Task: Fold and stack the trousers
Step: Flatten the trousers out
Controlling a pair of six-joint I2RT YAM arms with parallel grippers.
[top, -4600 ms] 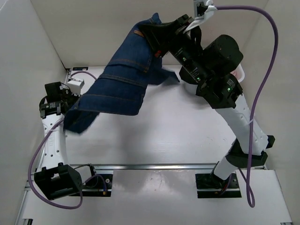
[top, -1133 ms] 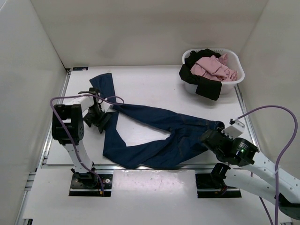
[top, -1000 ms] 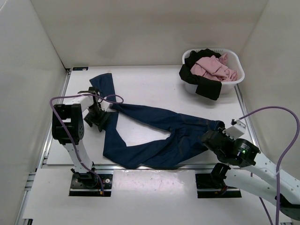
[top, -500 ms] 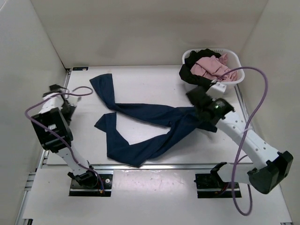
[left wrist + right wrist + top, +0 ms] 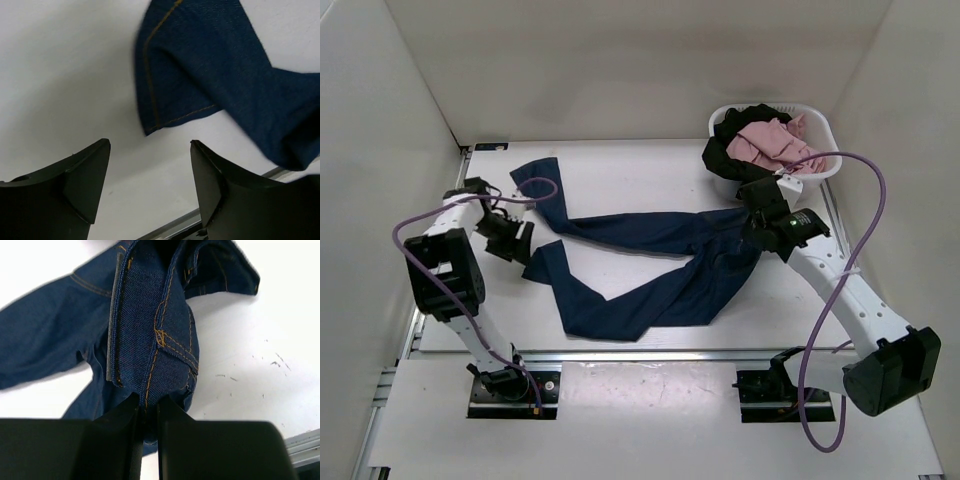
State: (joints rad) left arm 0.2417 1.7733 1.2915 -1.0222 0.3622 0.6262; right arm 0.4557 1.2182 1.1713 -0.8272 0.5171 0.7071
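Note:
The trousers, dark navy jeans with tan stitching, lie spread on the white table, both legs running left. My right gripper is shut on the waistband end, which bunches between its jaws in the right wrist view. My left gripper is open and empty just left of a leg hem. In the left wrist view that hem lies ahead of the gripper, apart from it. The other leg's hem lies at the back left.
A white laundry basket with pink and black clothes stands at the back right, just behind my right arm. White walls close the table on the left, back and right. A metal rail runs along the near edge.
My right gripper has carried the waistband from the near right edge toward the basket. My left gripper let go of the leg and now sits open beside its hem.

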